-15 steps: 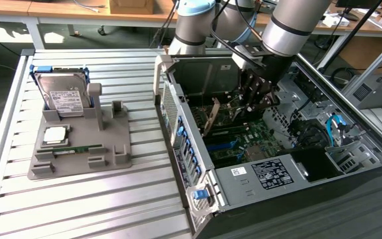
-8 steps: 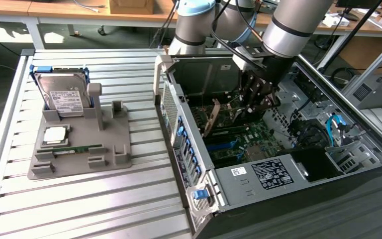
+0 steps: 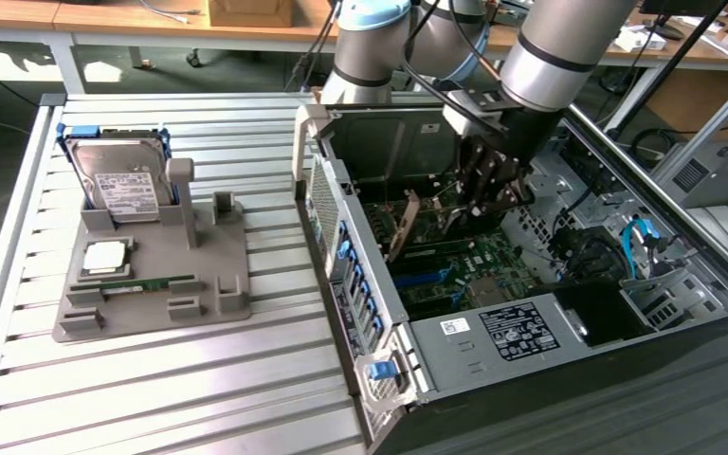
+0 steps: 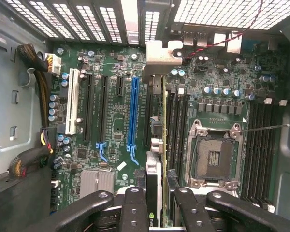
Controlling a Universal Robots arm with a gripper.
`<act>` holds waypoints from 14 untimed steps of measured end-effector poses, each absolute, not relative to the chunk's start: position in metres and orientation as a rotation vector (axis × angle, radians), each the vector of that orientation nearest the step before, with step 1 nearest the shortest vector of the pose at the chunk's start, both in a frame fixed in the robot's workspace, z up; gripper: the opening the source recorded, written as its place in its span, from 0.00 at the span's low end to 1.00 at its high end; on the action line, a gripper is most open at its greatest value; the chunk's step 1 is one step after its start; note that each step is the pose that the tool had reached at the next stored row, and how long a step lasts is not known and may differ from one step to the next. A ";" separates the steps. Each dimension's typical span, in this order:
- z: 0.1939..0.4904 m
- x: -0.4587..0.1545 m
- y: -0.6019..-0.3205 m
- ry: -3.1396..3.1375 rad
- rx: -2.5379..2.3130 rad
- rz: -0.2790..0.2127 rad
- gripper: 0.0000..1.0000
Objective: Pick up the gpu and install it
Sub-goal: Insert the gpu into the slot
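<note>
At nine o'clock in the exterior view, a grey tray (image 3: pixel 149 284) on the slatted table (image 3: pixel 149 398) holds a hard drive (image 3: pixel 121 180) standing upright, with a processor (image 3: pixel 105 256) and a green RAM stick (image 3: pixel 149 282) lying flat below it. Right of centre lies the open computer case (image 3: pixel 491 313). The gripper (image 3: pixel 488 194) reaches down into it at about one o'clock, pinching the gpu (image 3: pixel 405 226), which hangs edge-down and slightly tilted over the motherboard (image 3: pixel 465 265). In the wrist view the gpu (image 4: pixel 157 145) runs from six toward twelve o'clock, just right of the blue slot (image 4: pixel 134 113), its silver bracket (image 4: pixel 162 58) near the rear grille.

The card looks light, stiff and fragile, likely to suffer from twisting or hard pressing; the bare top edge, away from the contacts, seems the safest hold.

The card's lower edge is hidden, so whether it touches any slot cannot be told.
</note>
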State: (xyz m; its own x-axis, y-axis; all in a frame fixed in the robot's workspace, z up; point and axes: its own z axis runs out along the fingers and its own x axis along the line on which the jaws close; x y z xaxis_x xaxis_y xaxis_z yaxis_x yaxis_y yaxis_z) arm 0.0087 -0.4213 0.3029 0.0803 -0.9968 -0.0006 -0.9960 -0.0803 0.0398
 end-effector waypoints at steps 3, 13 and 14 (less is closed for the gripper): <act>0.303 0.008 -0.422 -2.111 2.288 -0.043 0.27; 0.302 0.005 -0.427 -2.111 2.288 -0.043 0.27; 0.302 0.005 -0.427 -2.111 2.288 -0.043 0.27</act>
State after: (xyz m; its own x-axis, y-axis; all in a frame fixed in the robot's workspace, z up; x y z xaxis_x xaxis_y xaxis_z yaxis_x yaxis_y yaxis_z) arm 0.0051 -0.4275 0.3016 0.0803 -0.9968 -0.0006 -0.9960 -0.0803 0.0398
